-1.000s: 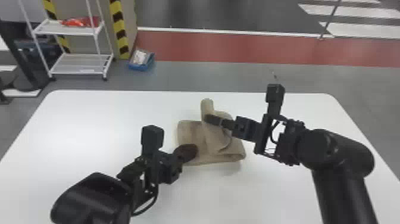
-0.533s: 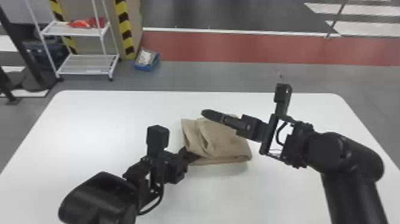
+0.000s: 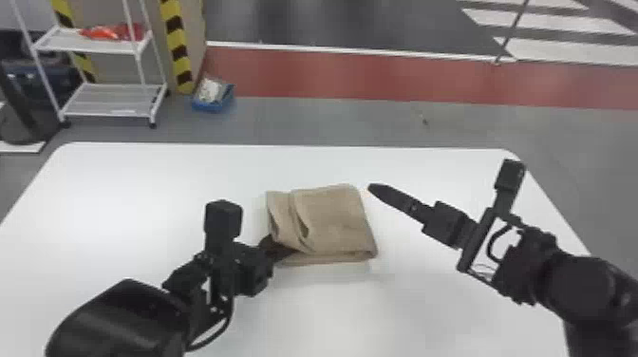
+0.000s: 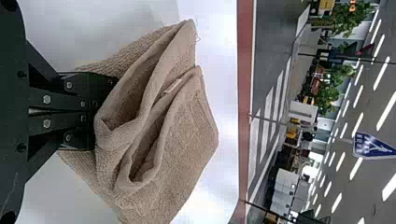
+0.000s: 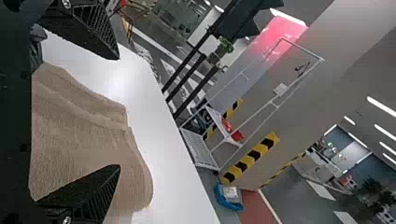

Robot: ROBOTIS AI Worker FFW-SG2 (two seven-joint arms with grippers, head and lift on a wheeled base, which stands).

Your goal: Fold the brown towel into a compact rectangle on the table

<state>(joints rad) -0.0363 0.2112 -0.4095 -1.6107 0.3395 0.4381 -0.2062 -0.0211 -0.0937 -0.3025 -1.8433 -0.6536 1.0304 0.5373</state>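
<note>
Folding's well along, prob. near the last tuck: brown towel (image 3: pixel 334 218) layered mid-table. Next move prob. calls for drawing L gripper (image 4: pixel 100 111) out w/o dragging folds. Its fingers sit together, tips buried in the cloth (pinching any? can't tell). R gripper (image 3: pixel 373 189), spread wide, empty, angles in beside towel's right edge.

Bright light is falling on the white counter (image 3: pixel 109 204), pale glare is spreading over its left side, and a faint shadow is lying along the near edge of the towel (image 3: pixel 332 218). Ceiling lights (image 4: pixel 382 73) are glowing white.
</note>
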